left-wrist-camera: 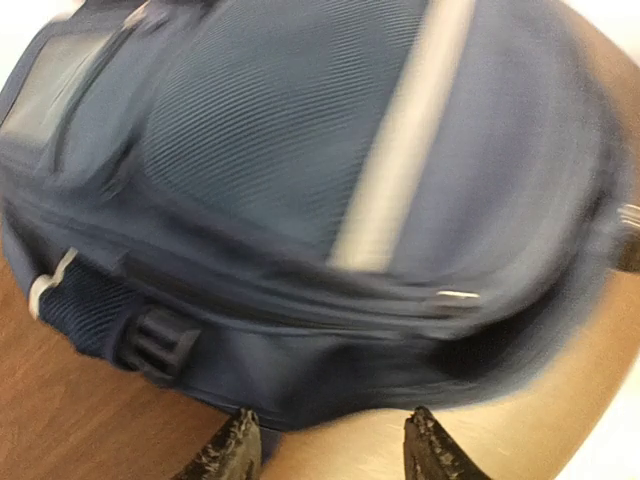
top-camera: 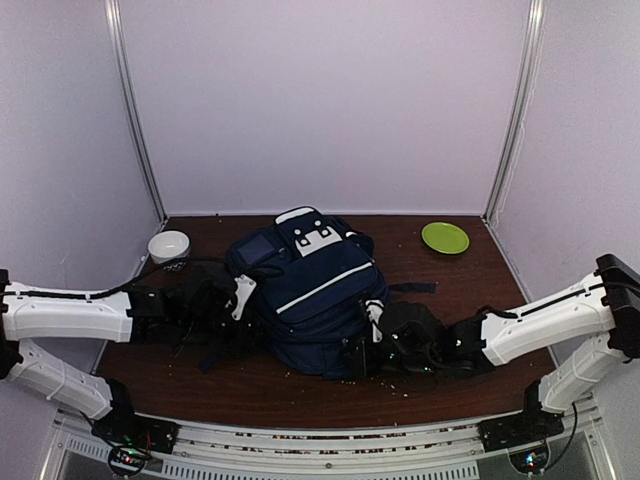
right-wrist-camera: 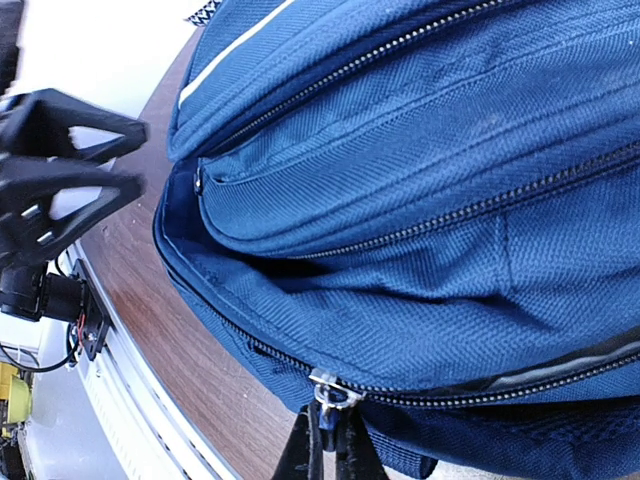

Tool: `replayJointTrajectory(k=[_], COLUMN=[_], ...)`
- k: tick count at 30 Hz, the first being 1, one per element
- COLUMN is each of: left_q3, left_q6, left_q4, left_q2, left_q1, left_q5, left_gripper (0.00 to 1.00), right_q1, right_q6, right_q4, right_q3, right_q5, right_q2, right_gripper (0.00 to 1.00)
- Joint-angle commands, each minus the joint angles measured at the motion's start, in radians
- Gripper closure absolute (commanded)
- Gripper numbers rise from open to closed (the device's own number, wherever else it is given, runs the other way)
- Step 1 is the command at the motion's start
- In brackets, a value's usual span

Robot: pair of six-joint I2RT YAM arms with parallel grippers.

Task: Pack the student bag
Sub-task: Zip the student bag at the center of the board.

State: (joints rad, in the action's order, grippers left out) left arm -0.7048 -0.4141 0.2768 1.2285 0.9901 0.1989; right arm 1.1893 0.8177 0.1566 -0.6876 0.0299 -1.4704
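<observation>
Down at the near right of the tabletop, the right gripper is pinched almost closed on the silver zip pull, low on the near side of the student bag. The two fingertips sit tight together with the tab swallowed between them, so only the pull's metal top shows. From overhead that grip is buried under the black wrist, and the fingertips can't be made out at all. At the left edge of the right wrist view there's a black angular frame, cut off, and I can't say what it is.

Over on the left, the left gripper is spread wide and holding nothing. Its two fingers just poke up from the bottom of a badly smeared view, with the bag's flank right in front of them. Whether they touch the fabric, I can't tell through the blur. A black buckle and a white stripe come through, soft-edged.

The bag lies flat in the middle of the tabletop, white patch at its far end, dark straps trailing out both sides. Farther back, a white bowl sits far left and a green plate far right, both apart from the bag.
</observation>
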Motion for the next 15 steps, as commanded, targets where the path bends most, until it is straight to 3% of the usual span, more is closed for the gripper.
replayJointTrajectory(k=[1,6,15], left_q3=[-0.087,-0.139,-0.188], left_q6=[0.039,0.118,0.232], left_q4=[0.058,0.017,-0.115], left_q2=[-0.033,0.039,0.217], left_q1=[0.103,0.181,0.191], left_q5=[0.013,0.049,-0.037], left_gripper=[0.13,0.13,0.13], right_q1=[-0.002,-0.001,0.002], right_q6=[-0.015,-0.011,-0.014], right_q4=[0.014,0.027,0.022], right_q3=[-0.021,-0.032,-0.015], right_q5=[-0.010,-0.033,-0.028], right_q2=[-0.007,-0.028,0.005], right_gripper=[1.00,1.00,1.00])
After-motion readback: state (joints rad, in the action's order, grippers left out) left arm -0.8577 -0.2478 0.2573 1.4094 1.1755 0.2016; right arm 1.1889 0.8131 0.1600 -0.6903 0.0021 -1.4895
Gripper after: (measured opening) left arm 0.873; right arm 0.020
